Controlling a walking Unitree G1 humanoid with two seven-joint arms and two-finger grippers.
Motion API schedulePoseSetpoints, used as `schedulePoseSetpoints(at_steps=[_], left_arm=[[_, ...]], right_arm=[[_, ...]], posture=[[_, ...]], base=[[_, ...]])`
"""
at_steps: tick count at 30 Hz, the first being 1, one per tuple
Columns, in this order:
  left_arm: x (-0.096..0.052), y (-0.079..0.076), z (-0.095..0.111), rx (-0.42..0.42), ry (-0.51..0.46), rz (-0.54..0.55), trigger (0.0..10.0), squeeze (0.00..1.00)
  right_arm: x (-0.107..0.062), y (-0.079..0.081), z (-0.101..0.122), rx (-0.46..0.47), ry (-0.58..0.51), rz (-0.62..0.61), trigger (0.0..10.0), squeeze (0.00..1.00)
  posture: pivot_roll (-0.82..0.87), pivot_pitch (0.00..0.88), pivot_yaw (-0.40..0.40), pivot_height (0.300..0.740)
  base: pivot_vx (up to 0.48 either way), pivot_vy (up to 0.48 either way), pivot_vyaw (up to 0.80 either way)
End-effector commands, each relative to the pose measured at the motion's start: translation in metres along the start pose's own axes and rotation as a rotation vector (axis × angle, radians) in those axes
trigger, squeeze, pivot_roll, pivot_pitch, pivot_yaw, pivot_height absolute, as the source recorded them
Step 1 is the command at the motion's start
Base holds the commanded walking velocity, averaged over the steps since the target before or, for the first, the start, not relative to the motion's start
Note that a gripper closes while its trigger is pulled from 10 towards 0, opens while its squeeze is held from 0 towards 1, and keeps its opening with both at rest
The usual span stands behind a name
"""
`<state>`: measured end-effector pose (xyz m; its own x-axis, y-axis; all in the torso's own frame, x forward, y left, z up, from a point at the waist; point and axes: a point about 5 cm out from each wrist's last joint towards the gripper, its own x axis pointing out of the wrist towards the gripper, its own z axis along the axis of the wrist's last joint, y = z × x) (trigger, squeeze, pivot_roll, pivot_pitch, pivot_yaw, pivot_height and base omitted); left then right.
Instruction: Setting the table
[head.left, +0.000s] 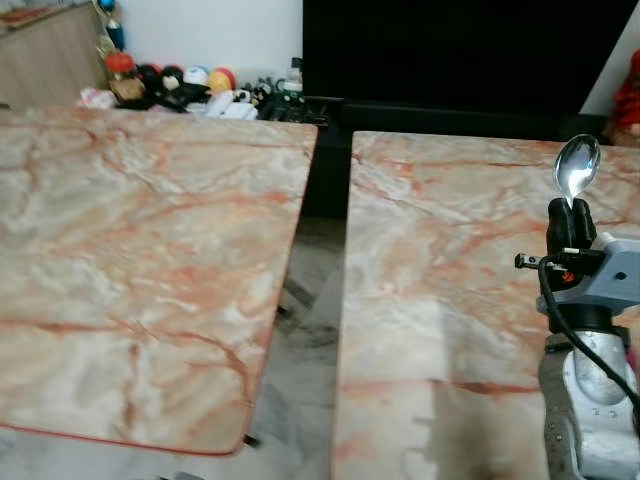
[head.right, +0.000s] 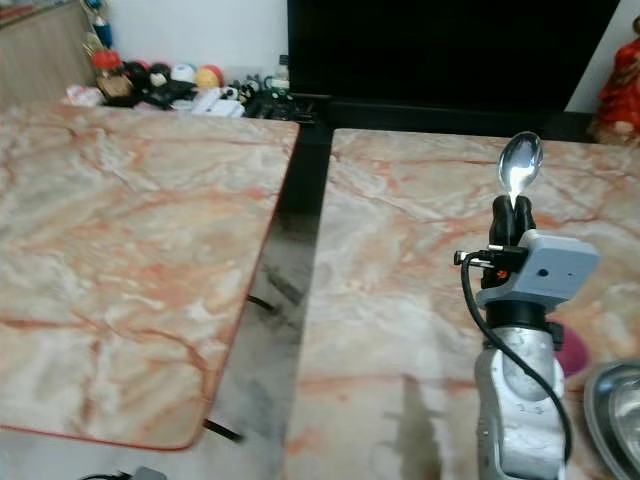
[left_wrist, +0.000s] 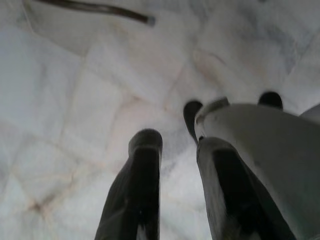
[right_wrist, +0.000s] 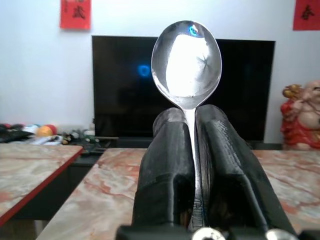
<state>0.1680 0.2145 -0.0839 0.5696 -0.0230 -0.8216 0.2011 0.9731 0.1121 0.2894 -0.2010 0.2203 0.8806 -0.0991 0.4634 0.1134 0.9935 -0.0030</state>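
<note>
Right hand (head.right: 512, 215) is raised over the right-hand pink-veined marble bench (head.right: 400, 260), its two black fingers (right_wrist: 167, 165) pressed together on the handle of a shiny silver metal spoon (head.right: 521, 164). Spoon points forward, bowl at the far end, long axis running straight out along the fingers, i.e. roughly horizontal, tilted a little up, and clear of the bench top. So the thing is already in that hand; nothing to reach for. A grey metal dish rim (head.right: 612, 410) and sth pink (head.right: 570, 352) sit near the arm on the bench. Judging by this, next move needs the wrist tipped so the spoon's axis goes flat w/ the bench before release. Left hand (left_wrist: 177, 195) hangs idle over the pale tiled floor (left_wrist: 75, 100), fingers spread, holding nothing.
</note>
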Motion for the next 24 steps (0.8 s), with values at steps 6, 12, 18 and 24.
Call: schedulePoseSetpoints(at_steps=[6,12,18,24], left_arm=[[-0.0016,0.0001,-0.0077,0.006,0.029,-0.004,10.0,0.00],[-0.0019,-0.0008,-0.0097,0.006,0.035,-0.004,10.0,0.00],[-0.0024,-0.0007,-0.0116,0.006,0.040,-0.002,10.0,0.00],[-0.0025,-0.0008,-0.0121,0.008,0.042,-0.001,10.0,0.00]], right_arm=[[-0.0017,-0.0095,0.0036,-0.003,-0.011,-0.035,10.0,0.00],[-0.0017,-0.0093,0.0027,-0.010,0.001,-0.033,10.0,0.00],[-0.0014,-0.0086,0.0038,-0.006,-0.011,-0.031,10.0,0.00],[-0.0003,-0.0091,0.0041,-0.014,-0.008,-0.026,10.0,0.00]], posture=[[-0.06,0.121,0.005,0.740],[-0.06,0.125,0.005,0.740],[-0.06,0.127,0.004,0.740],[-0.06,0.126,0.004,0.740]], base=[[0.000,-0.436,0.00],[0.000,-0.436,-0.59],[0.000,-0.436,0.00],[0.000,-0.436,0.00]])
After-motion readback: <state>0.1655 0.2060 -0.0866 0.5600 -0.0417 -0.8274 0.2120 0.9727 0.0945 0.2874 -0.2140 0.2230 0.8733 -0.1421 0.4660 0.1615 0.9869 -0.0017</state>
